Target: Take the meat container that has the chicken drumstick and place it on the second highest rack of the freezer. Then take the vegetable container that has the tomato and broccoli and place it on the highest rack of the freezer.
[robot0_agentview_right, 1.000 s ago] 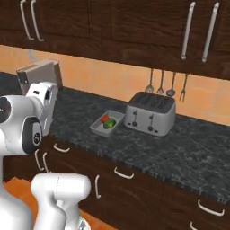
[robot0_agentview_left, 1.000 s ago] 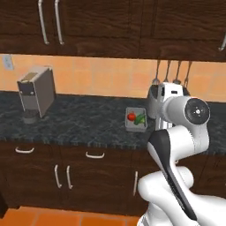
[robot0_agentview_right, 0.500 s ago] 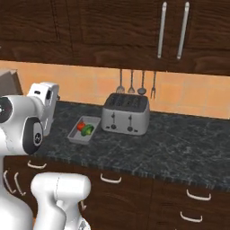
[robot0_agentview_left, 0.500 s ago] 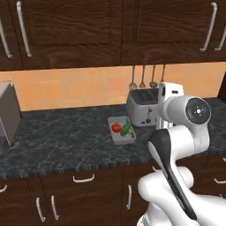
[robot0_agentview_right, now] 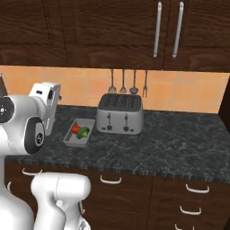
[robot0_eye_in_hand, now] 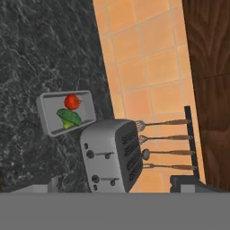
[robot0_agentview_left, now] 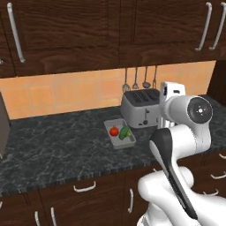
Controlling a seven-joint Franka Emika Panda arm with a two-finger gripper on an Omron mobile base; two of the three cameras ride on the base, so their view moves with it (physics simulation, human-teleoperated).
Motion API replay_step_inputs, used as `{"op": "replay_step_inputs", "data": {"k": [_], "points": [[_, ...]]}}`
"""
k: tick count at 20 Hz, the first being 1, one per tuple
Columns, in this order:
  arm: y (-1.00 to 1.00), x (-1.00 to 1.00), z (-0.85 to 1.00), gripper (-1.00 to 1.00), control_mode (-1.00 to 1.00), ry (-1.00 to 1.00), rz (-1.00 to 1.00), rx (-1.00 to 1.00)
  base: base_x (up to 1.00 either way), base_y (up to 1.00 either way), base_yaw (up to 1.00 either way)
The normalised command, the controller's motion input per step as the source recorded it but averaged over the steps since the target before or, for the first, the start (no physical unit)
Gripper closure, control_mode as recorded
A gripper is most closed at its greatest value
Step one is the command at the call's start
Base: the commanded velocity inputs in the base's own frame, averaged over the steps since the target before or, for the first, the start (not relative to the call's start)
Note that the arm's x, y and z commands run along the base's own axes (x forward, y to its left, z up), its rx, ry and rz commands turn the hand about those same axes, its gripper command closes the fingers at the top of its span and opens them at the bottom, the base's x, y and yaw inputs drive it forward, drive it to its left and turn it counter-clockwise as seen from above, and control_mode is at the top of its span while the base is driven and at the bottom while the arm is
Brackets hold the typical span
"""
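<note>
View swung right; vegetable container lies beyond open end effector.

One grey tray on counter. In tray: one tomato, one broccoli piece. One toaster, four slots on top. Four utensils hanging on wall rail in right base and hand views; four visible in left base view. One dark stone counter. Two long cabinet handles above toaster in right base view.
</note>
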Motion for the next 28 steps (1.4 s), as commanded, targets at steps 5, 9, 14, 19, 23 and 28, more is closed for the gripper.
{"op": "replay_step_inputs", "data": {"k": [5, 9, 14, 19, 23, 28], "points": [[0.0, 0.0, 0.0, -1.0, 1.0, 0.0, 0.0, 0.0, 0.48, 0.24, -0.04], [0.0, 0.08, -0.06, -1.0, -1.0, 0.07, 0.0, 0.03, 0.38, 0.1, 0.0], [0.26, 0.14, -0.9, -1.0, -1.0, 0.48, 0.04, 0.06, 0.0, 0.0, 0.0], [0.7, 0.08, -0.98, -1.0, -1.0, 0.35, -0.09, -0.12, 0.0, 0.0, 0.0], [0.4, 0.12, -0.8, -1.0, -1.0, 0.25, -0.05, -0.14, 0.0, 0.0, 0.0], [-0.23, 0.01, -0.81, -1.0, -1.0, 0.21, -0.01, -0.03, 0.0, 0.0, 0.0]]}}
